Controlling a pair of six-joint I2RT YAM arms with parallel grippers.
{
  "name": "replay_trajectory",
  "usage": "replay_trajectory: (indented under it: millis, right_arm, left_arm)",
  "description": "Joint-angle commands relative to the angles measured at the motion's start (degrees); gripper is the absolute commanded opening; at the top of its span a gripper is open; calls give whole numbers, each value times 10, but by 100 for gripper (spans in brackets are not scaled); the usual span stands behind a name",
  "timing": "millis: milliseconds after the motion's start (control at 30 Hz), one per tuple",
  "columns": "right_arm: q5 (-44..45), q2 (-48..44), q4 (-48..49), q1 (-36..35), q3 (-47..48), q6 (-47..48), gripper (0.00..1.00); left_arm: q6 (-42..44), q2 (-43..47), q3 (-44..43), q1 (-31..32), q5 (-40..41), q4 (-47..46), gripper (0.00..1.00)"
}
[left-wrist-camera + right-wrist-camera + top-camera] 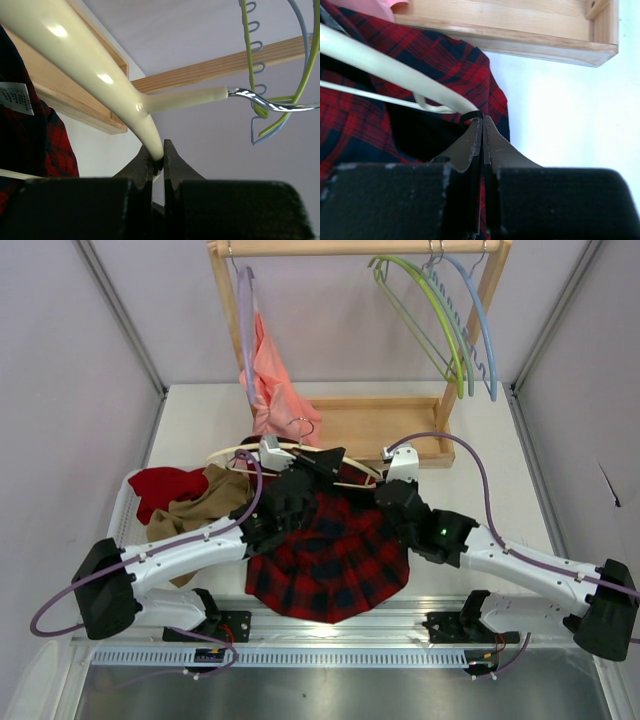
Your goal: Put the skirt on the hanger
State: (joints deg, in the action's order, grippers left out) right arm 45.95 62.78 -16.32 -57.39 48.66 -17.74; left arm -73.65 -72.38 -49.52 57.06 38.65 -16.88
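The red and black plaid skirt (330,555) lies spread on the table between my arms. The cream hanger (240,453) lies across its far edge, with the metal hook (301,424) pointing toward the rack. My left gripper (305,466) is shut on the hanger (100,75) near its neck, and the hook (272,103) points toward the rack. My right gripper (378,486) is shut on a thin black loop (471,115) of the skirt (445,65), right at the hanger arm's end (385,67).
A wooden rack (360,248) with a tray base (385,425) stands at the back. It holds green and blue hangers (450,320) and a lilac hanger with a salmon garment (272,375). A tan cloth (205,502) and a red cloth (165,485) lie left.
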Motion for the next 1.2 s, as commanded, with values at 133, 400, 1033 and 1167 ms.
replay_trajectory:
  millis: [133,400,1033,1167]
  right_arm:
    - [41,5,4,-3,21,-6,0]
    - [33,1,4,-3,10,-16,0]
    - [-9,-15,59,-3,-12,14,0]
    - [-37,-33,59,-4,-17,7,0]
  left_arm:
    - [-26,29,-24,3,38,9,1]
    - [-124,8,-53,6,20,104,0]
    - [-256,-29,-111,14,-36,223,0]
    - [-275,-42,-123,13,-32,240,0]
